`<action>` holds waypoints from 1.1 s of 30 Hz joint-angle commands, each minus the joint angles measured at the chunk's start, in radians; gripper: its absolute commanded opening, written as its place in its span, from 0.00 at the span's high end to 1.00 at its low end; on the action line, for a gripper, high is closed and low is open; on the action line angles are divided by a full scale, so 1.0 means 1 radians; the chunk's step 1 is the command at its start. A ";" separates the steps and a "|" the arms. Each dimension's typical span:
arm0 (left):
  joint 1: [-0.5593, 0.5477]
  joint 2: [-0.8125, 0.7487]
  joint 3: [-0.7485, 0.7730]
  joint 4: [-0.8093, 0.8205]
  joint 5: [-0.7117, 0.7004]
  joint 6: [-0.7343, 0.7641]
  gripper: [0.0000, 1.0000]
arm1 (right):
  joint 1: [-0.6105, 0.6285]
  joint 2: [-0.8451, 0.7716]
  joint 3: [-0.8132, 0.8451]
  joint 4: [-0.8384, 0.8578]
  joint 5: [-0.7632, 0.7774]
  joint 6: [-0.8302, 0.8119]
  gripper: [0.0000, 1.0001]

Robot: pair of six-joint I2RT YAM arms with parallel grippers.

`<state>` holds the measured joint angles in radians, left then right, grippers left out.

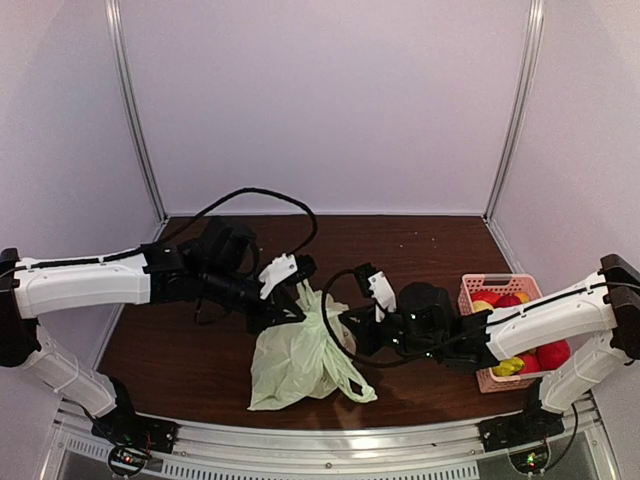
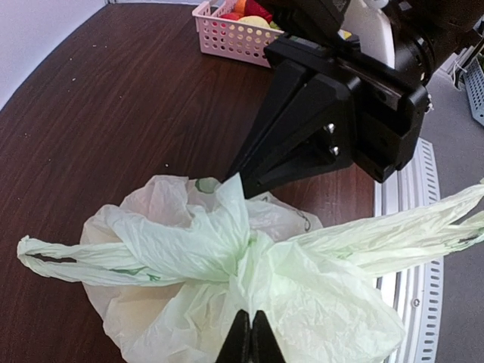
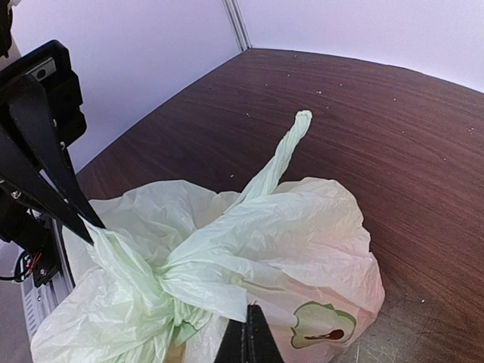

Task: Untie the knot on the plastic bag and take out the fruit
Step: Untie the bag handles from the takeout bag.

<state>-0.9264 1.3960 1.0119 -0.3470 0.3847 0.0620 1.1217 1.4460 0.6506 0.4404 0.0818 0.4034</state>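
The plastic bag slumps on the worktop well apart from the pink basket, its knot tied tight. Left fingers and right fingers each pinch one of the knot's loose ends. Thin, light, slippery film likely tears: hold low on ends, pull gently.

Soft even light, faint shadows, wrist views edge-distorted
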 commanded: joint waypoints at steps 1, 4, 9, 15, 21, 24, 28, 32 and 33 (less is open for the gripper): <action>-0.002 -0.013 0.044 -0.029 -0.040 -0.011 1.00 | 0.004 -0.017 0.030 -0.005 0.110 0.014 1.00; -0.002 -0.007 0.054 -0.038 -0.046 -0.013 1.00 | 0.004 -0.023 0.032 -0.041 0.146 0.015 1.00; -0.001 0.011 0.066 -0.076 -0.079 -0.013 1.00 | 0.004 -0.038 0.011 -0.066 0.215 0.031 1.00; -0.002 0.019 0.073 -0.093 -0.122 -0.005 1.00 | 0.004 -0.058 -0.013 -0.082 0.237 0.054 1.00; -0.001 0.044 0.082 -0.114 -0.121 -0.003 1.00 | 0.003 -0.062 -0.032 -0.079 0.264 0.077 1.00; -0.001 0.046 0.085 -0.119 -0.141 0.003 1.00 | 0.005 -0.064 -0.036 -0.087 0.267 0.094 1.00; 0.010 0.056 0.086 -0.098 -0.104 -0.005 1.00 | 0.004 -0.083 -0.032 -0.092 0.264 0.107 1.00; 0.011 0.059 0.085 -0.098 -0.056 -0.017 1.00 | 0.005 -0.075 -0.032 -0.086 0.281 0.088 1.00; 0.011 0.056 0.082 -0.098 -0.056 -0.017 1.00 | 0.004 -0.078 -0.029 -0.103 0.296 0.092 1.00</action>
<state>-0.9241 1.4406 1.0763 -0.4221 0.2943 0.0563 1.1267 1.3888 0.6300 0.3706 0.2974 0.4858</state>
